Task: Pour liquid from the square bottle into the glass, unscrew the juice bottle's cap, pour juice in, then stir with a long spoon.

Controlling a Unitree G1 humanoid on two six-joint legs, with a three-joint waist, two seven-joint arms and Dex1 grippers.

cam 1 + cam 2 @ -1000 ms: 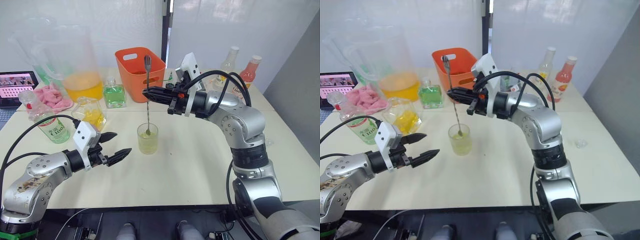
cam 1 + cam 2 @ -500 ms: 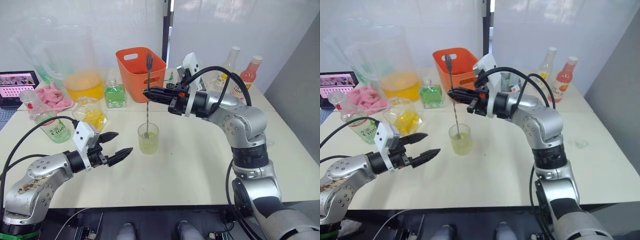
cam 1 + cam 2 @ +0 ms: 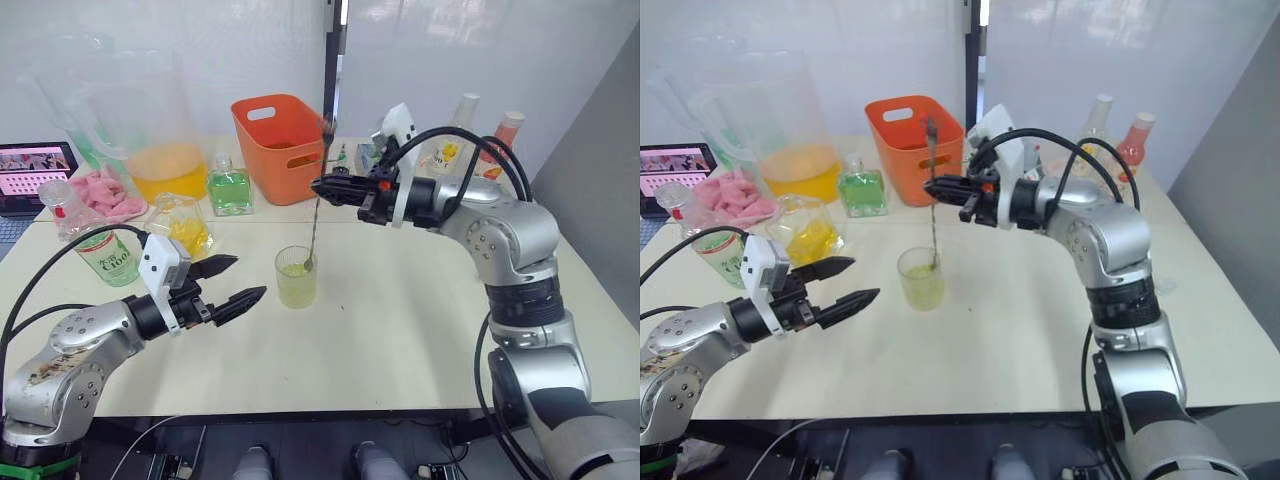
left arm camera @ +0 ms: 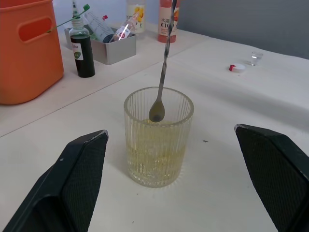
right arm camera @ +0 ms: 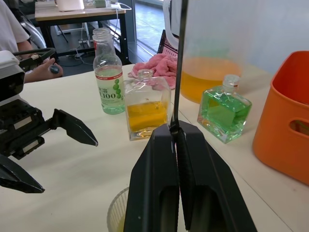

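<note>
Sitting at the far left of the white table [image 3: 400, 330], a laptop [image 3: 30, 172] shows a bright screen, and near it lie a pink cloth [image 3: 100, 192] and the juice bottle [image 3: 100, 250], upright with its green-and-white label facing out and no cap on its neck in the right wrist view. Behind them stands a big pitcher [image 3: 150, 130] of orange liquid, with the square bottle [image 3: 183, 228] of yellow liquid in front of it and a smaller square bottle of green liquid [image 3: 230, 188] just beside. The left gripper [image 3: 222, 283] hovers low over the table with its two black fingers spread wide and nothing between them, pointing toward the glass [image 3: 296, 277]. The glass stands upright near the table's middle, holding pale yellow-green liquid. The long spoon [image 3: 316, 215] leans inside it, bowl down at the liquid, its stem pinched between the closed fingers of the right gripper [image 3: 322, 186] above the glass. Behind sits an orange basket [image 3: 277, 145], then a small metal tray [image 4: 108, 46] of little bottles, and at the far right a yellow-label bottle [image 3: 455, 135] and a red-liquid bottle [image 3: 498, 140].
</note>
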